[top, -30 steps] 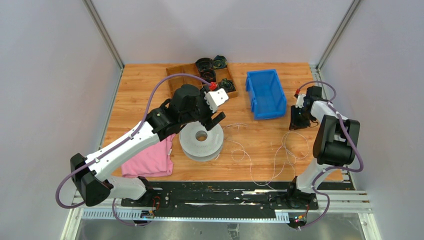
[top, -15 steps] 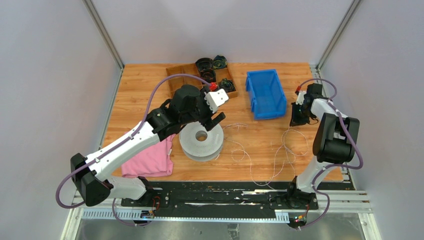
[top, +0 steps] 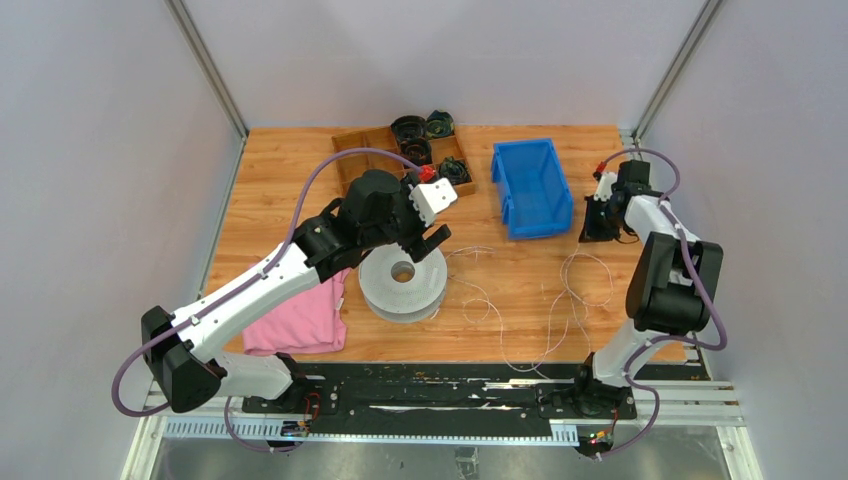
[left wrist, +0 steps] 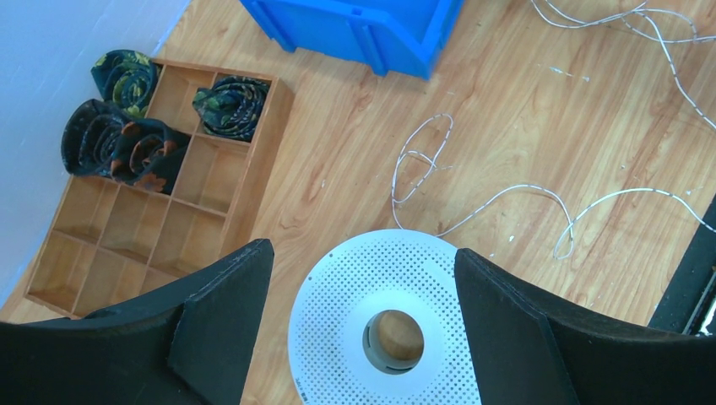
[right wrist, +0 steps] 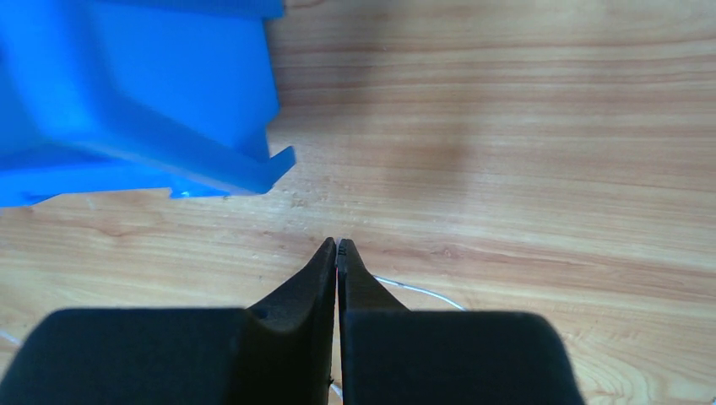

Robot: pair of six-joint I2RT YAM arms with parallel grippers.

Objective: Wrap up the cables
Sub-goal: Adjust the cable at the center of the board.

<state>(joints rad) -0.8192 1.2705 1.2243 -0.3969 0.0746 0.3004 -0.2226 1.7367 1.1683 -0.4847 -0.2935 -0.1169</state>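
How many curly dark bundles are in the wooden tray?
4. In the wooden tray: two bundles at its far edge, two nearer. The left arm may hide more.

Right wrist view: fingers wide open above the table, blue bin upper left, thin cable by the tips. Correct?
No. The right wrist view shows the right gripper with its fingers pressed shut, not wide open. The rest holds: above the table, blue bin upper left, thin cable by the tips. Whether it is pinched cannot be told.

Thin white cables sprawl in loose loops (apparently tangled).
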